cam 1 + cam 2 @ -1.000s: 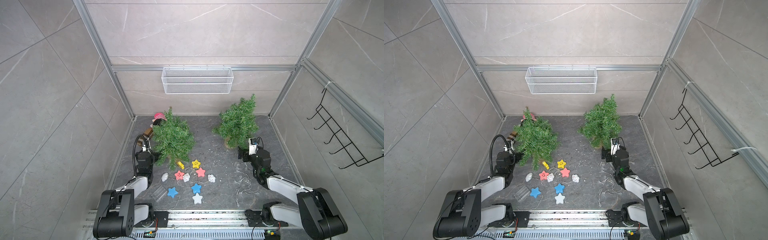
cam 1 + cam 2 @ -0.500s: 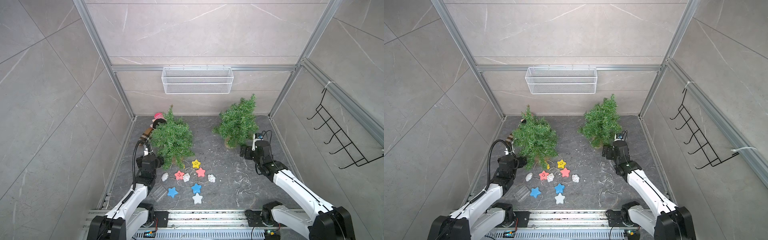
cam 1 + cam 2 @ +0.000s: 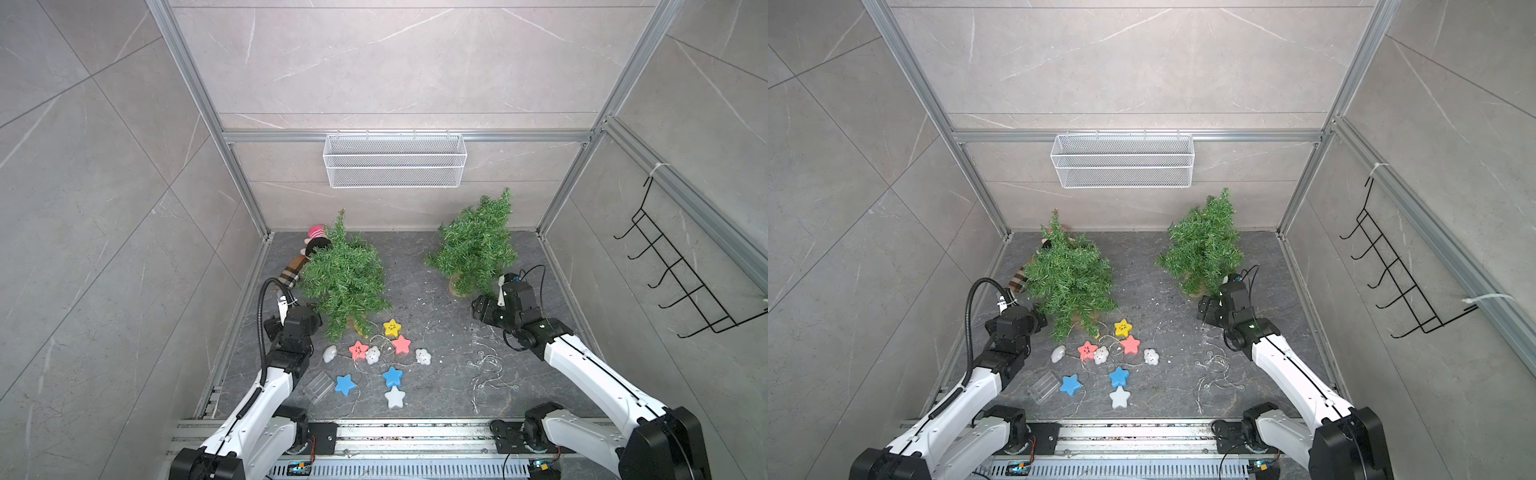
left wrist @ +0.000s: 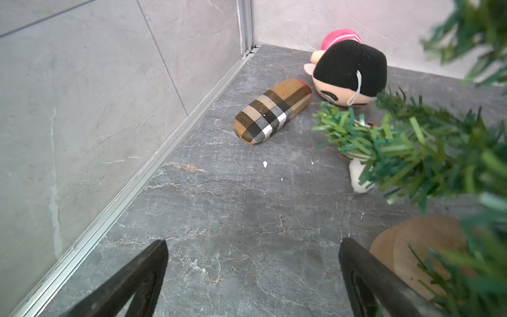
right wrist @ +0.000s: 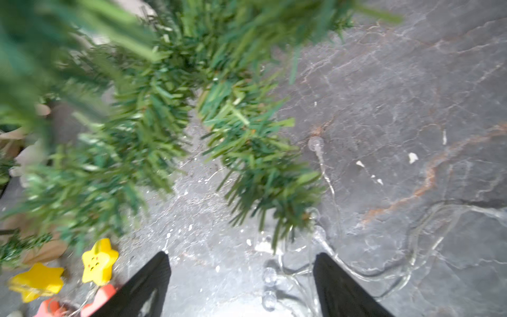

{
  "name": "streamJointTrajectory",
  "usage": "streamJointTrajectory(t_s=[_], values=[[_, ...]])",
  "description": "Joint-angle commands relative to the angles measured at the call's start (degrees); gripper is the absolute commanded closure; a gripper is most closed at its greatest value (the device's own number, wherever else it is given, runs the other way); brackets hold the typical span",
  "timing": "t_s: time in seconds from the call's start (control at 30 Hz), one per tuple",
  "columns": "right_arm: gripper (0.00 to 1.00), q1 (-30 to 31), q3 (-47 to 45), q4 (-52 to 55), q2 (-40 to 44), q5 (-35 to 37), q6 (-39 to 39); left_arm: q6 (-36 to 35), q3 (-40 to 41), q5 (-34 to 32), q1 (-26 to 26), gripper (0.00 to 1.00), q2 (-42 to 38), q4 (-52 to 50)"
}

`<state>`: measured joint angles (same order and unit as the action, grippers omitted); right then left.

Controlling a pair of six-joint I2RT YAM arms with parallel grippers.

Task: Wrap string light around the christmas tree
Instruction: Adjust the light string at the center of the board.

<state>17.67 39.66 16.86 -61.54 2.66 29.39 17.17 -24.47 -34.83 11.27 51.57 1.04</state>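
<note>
Both arms have drawn back slightly. Right gripper (image 5: 241, 259), jaws apart and empty like left gripper (image 4: 252, 247), hovers above string light (image 3: 485, 366) at lower right, near christmas tree (image 3: 473, 249); pinch 1 strand squarely.

In a top view, two green trees stand on the dark bench (image 3: 1154, 291); coloured star lights (image 3: 1100, 361) lie before the left tree (image 3: 1069, 282), the left gripper (image 3: 1037, 319) beside its foot; a clear string light (image 3: 1214, 368) lies tangled near the right gripper (image 3: 1205, 309), just beside the right tree (image 3: 1202, 245).
</note>
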Motion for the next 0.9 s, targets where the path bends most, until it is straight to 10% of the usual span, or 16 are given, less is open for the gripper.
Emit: streamJointTrajectory(t_s=[0.0,0.1,0.53,0.73,0.87], values=[[0.15,1.24,-0.95,-2.43,2.33,-2.65,-2.11,7.13,-4.41,-4.16,-0.01,0.0,-0.25,-7.3],[0.16,3.14,0.97,-2.2,1.1,-2.31,-4.46,16.02,-7.14,-5.49,-0.07,0.0,-0.36,-14.98],[0.25,21.07,7.8,17.41,-3.25,15.86,0.32,12.15,-17.72,6.43,-0.02,0.08,-1.09,-30.97],[0.8,32.22,13.89,21.1,-8.21,16.55,2.58,10.76,-22.29,12.59,-0.04,0.09,-2.03,-40.7],[0.81,36.37,15.78,17.66,-12.42,13.13,3.81,10.24,-23.69,16.29,-0.1,0.09,-3.24,-43.77]])
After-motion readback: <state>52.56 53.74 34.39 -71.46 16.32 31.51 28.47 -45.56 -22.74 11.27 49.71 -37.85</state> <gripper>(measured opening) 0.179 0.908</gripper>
